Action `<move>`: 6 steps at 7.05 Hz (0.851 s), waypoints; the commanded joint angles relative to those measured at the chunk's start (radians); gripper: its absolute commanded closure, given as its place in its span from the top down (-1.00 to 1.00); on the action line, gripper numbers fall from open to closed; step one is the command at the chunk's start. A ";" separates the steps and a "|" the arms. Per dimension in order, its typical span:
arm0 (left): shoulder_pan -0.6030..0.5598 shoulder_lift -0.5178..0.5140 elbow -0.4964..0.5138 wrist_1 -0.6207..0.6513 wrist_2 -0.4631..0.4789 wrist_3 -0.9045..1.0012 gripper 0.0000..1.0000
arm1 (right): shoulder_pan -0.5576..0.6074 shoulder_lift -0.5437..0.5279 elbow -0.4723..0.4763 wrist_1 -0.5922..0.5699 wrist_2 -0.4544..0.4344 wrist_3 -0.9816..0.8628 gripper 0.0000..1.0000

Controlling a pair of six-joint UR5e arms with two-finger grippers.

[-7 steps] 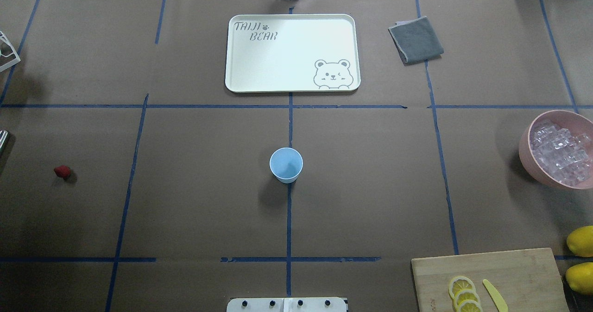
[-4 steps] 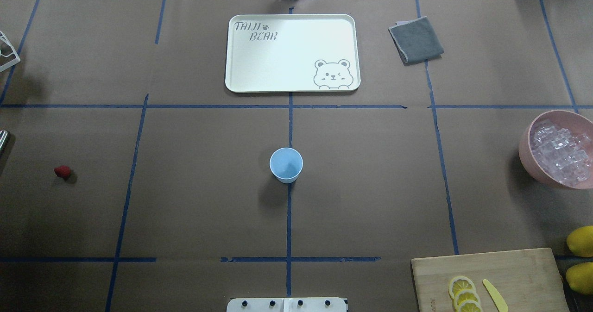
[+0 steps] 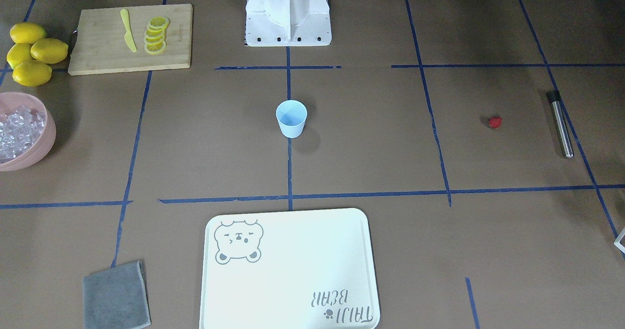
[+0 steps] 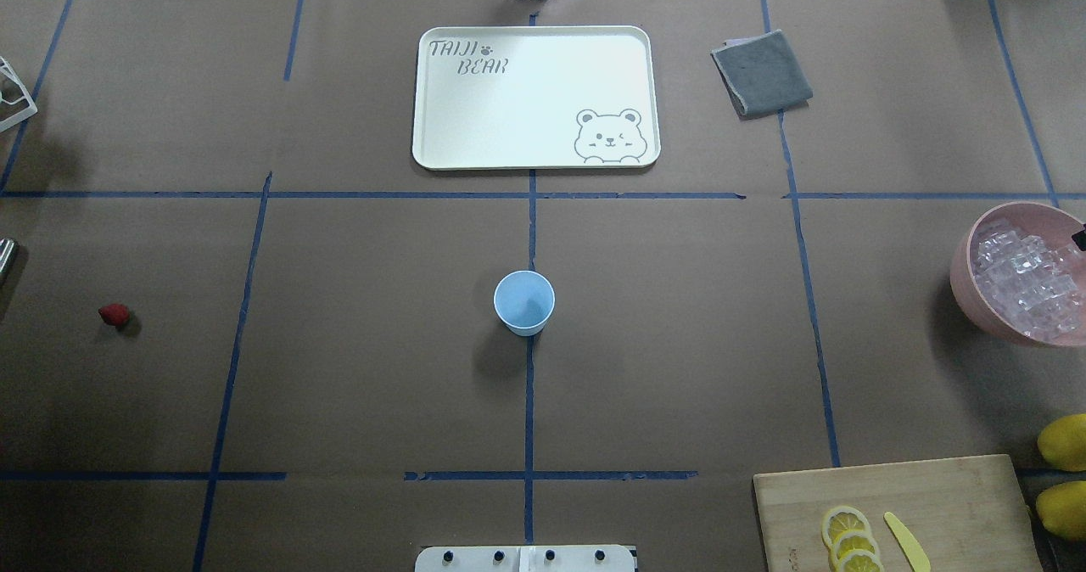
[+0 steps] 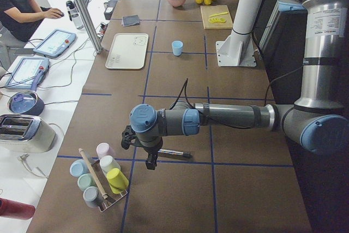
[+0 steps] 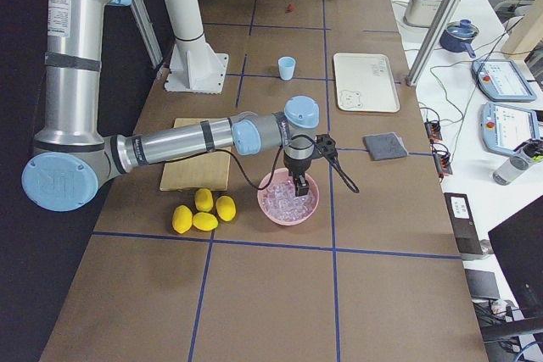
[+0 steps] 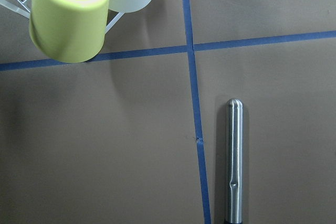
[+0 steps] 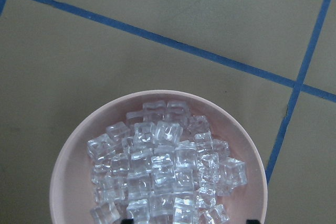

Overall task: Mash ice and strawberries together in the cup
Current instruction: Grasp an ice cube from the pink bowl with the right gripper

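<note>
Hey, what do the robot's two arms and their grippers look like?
Both the left arm and the right arm are silver-grey tubes joined by round light-blue caps; one right-arm cap bears a pale logo. A black cable trails from each forearm. The left gripper and the right gripper are black, with short dark fingers.

The cup (image 4: 524,300) is light blue. The strawberry (image 4: 114,314) is red. The ice (image 4: 1027,279) is clear, the bowl (image 4: 960,279) pink. Lemons (image 3: 49,50) are yellow. The white tray (image 4: 534,97) has a grey bear. Brown table (image 4: 382,368), blue lines.
</note>
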 commanded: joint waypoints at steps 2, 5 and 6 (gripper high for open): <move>0.000 -0.001 -0.002 0.002 -0.002 -0.001 1.00 | -0.048 0.003 -0.038 -0.001 0.001 -0.026 0.42; 0.000 0.000 -0.003 0.002 -0.002 -0.001 1.00 | -0.089 -0.001 -0.062 0.001 -0.008 -0.032 0.29; 0.000 -0.001 -0.003 0.000 -0.002 -0.001 1.00 | -0.094 0.003 -0.085 0.001 -0.008 -0.058 0.27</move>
